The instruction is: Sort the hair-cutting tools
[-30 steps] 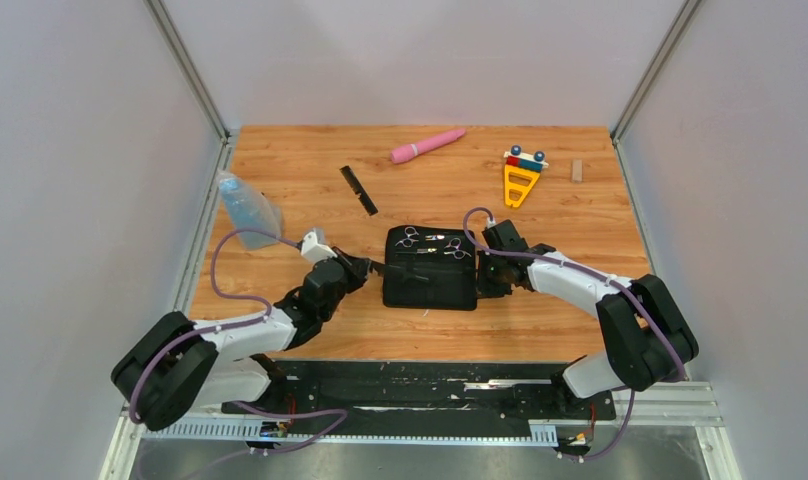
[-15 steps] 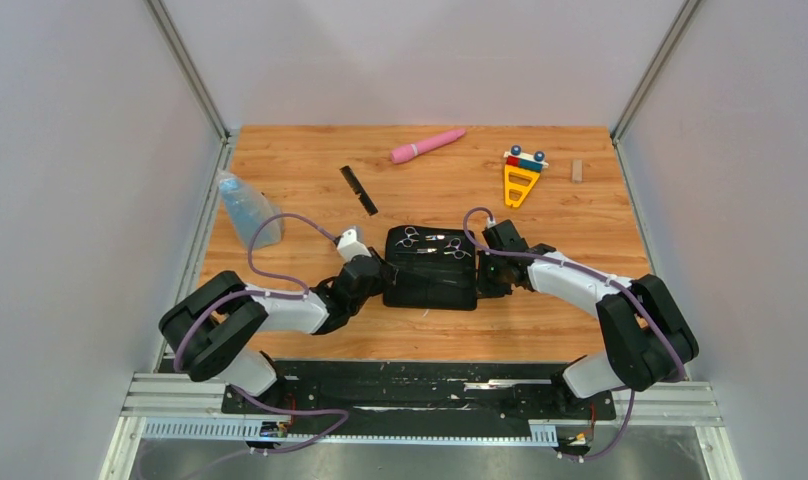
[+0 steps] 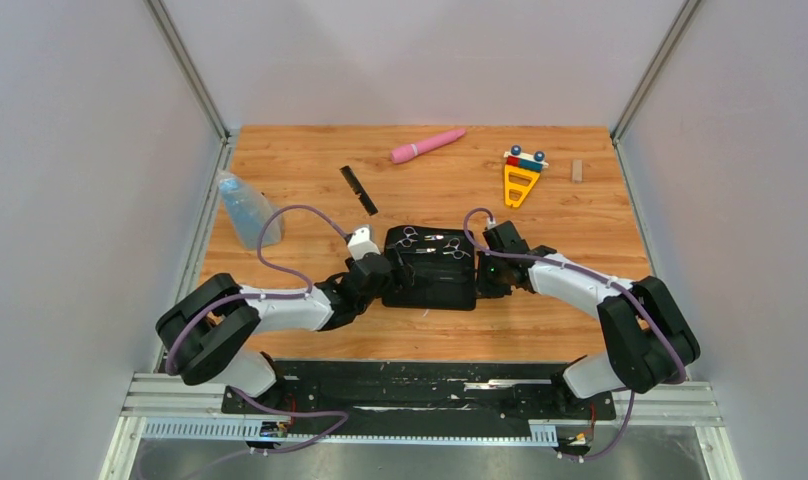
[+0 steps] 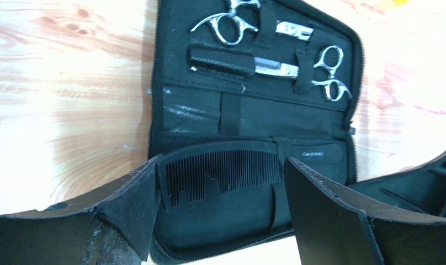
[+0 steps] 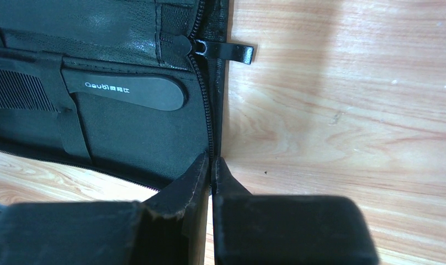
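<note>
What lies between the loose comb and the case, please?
Nothing: only bare table shows between the loose comb and the case in the top view.

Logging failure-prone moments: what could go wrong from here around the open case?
1. The comb lies in the case between the open jaws of the left gripper; closing or pulling back could drag it out.
2. The right gripper is shut on just the case's thin zipper edge; it may slip and let the case shift.

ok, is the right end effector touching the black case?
Touching. The right wrist view shows the right end effector pinching the black case's zippered edge between its nearly shut jaws.
</note>
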You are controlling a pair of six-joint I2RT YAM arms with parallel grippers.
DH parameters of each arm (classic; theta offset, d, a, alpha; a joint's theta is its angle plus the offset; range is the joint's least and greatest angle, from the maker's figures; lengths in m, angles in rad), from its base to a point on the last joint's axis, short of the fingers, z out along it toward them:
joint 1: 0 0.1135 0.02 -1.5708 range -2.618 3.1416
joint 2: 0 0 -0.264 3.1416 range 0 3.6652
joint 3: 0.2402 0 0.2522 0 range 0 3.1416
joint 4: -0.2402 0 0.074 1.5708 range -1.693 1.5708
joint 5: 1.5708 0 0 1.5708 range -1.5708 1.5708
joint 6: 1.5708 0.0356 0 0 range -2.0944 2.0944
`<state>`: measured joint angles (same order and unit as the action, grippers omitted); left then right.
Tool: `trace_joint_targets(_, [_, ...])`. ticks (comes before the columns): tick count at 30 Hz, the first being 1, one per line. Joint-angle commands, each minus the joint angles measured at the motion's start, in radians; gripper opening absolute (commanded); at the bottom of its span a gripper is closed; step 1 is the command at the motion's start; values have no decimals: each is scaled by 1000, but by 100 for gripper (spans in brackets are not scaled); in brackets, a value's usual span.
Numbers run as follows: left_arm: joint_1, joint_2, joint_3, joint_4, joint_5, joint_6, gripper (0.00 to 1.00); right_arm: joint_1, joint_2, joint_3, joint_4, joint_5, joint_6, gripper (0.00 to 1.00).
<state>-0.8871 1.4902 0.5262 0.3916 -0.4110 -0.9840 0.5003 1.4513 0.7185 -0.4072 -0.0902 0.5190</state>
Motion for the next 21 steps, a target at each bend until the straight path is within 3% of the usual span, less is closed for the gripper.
trace_joint_targets(1, [-16, -65, 103, -259, -61, 14, 86, 9, -8, -16, 63, -52, 24, 2])
trace_joint_targets(4, [-16, -63, 182, -456, -104, 12, 97, 9, -9, -14, 62, -52, 23, 2])
trace_joint_targets(9, [-17, -64, 262, -623, -178, 1, 100, 9, -11, -13, 59, -52, 21, 2])
trace_joint_targets(12, [-16, -59, 297, -675, -198, 32, 99, 9, -14, -14, 59, -50, 21, 2])
trace_joint_targets(16, [-15, -21, 365, -712, -206, 94, 90, 9, -14, -16, 58, -50, 20, 2])
trace_joint_targets(21, [38, 59, 409, -680, -110, 158, 87, 9, -15, -15, 58, -53, 17, 1])
